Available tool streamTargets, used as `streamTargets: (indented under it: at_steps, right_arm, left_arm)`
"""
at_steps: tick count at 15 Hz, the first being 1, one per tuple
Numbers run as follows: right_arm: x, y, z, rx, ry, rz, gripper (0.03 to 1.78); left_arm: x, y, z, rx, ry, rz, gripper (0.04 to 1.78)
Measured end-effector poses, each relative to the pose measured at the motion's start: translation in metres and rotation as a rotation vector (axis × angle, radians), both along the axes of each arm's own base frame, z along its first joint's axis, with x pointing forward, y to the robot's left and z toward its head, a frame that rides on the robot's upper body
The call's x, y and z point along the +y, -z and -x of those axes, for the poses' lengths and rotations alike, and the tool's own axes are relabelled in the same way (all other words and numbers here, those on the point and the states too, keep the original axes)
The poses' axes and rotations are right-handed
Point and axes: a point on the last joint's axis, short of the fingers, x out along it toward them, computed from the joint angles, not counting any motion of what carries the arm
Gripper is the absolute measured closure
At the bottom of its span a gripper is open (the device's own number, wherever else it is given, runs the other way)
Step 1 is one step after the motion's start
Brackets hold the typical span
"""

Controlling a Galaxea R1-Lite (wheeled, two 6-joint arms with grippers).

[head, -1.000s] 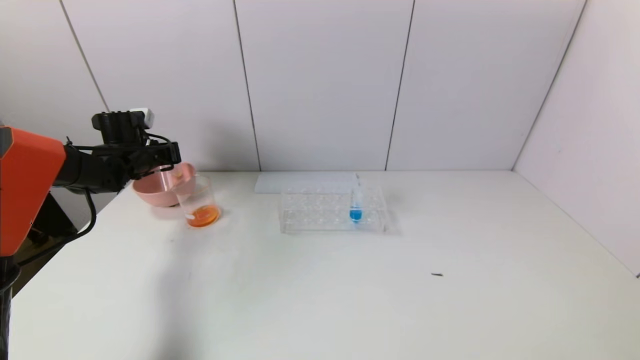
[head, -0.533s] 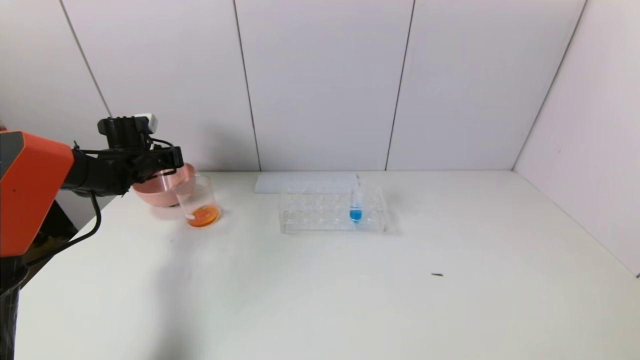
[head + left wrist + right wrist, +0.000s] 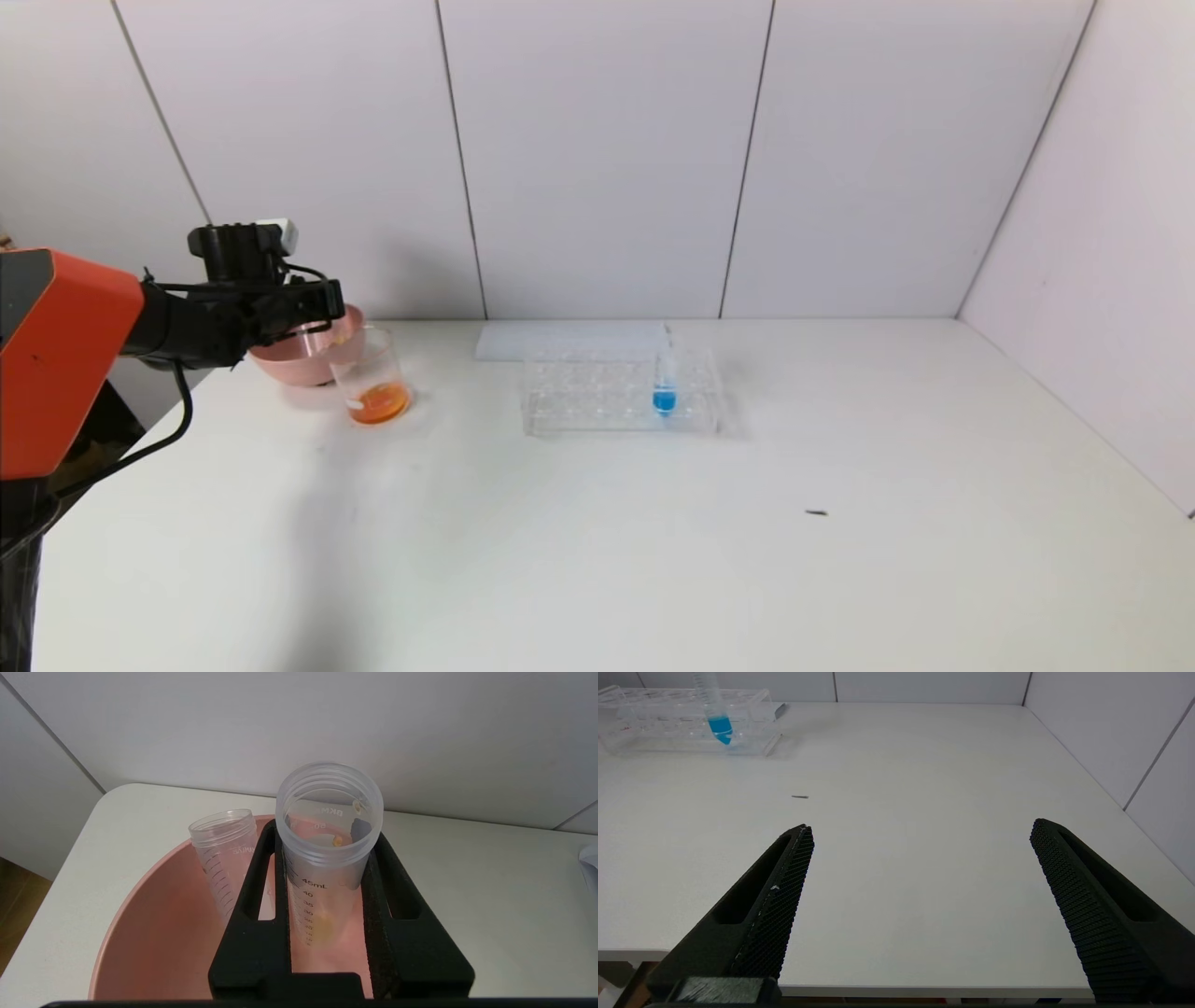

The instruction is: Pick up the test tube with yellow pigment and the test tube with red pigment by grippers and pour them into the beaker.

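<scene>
My left gripper (image 3: pixel 322 306) hangs over the pink bowl (image 3: pixel 280 359) at the table's far left, just behind the beaker (image 3: pixel 373 373), which holds orange liquid. In the left wrist view this gripper (image 3: pixel 327 833) is shut on a clear graduated test tube (image 3: pixel 327 891). That tube stands upright, nearly empty, with yellow pigment traces inside. A second clear tube (image 3: pixel 226 858), empty, leans in the bowl (image 3: pixel 154 905); I cannot tell whether it is the test tube with red pigment. My right gripper (image 3: pixel 920 830) is open over the table's near edge, holding nothing.
A clear rack (image 3: pixel 597 397) stands mid-table with a blue-liquid tube (image 3: pixel 664 392) in it; both also show in the right wrist view, the rack (image 3: pixel 654 723) and the blue tube (image 3: pixel 718 721). A white sheet (image 3: pixel 569 338) lies behind the rack. A small dark speck (image 3: pixel 816 512) lies on the table.
My left gripper, still shut on the tube, has shifted slightly down over the pink bowl. Beaker, rack and blue tube have not moved.
</scene>
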Motion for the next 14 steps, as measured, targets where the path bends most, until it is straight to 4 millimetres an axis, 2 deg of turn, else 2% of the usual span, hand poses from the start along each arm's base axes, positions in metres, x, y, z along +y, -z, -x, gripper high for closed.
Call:
streamTargets:
  at_steps: [2,4,6,9,10,12,14]
  right_arm:
    - [0.0000,0.0000,0.0000,0.000,0.000,0.000,0.11]
    - [0.0000,0.0000,0.0000,0.000,0.000,0.000,0.11]
    - [0.0000,0.0000,0.0000,0.000,0.000,0.000,0.11]
    - [0.0000,-0.0001,0.0000,0.000,0.000,0.000,0.11]
    - [0.0000,0.0000,0.0000,0.000,0.000,0.000,0.11]
    - [0.0000,-0.0001,0.0000,0.000,0.000,0.000,0.11]
    - [0.0000,0.0000,0.0000,0.000,0.000,0.000,0.11]
  left_arm:
    - [-0.0002,0.0001,-0.0001,0.000,0.000,0.000,1.32]
    - [-0.0004,-0.0001,-0.0001,-0.001,0.001,0.000,1.19]
    - [-0.0005,-0.0014,0.0002,-0.003,0.001,0.000,0.94]
    - [-0.0008,-0.0026,0.0005,-0.006,0.002,-0.001,0.44]
    - [-0.0006,-0.0031,0.0008,-0.006,0.001,0.000,0.32]
    - [-0.0010,-0.0051,0.0019,-0.009,0.001,-0.001,0.14]
    - [-0.0015,-0.0092,0.0040,-0.015,0.002,-0.002,0.05]
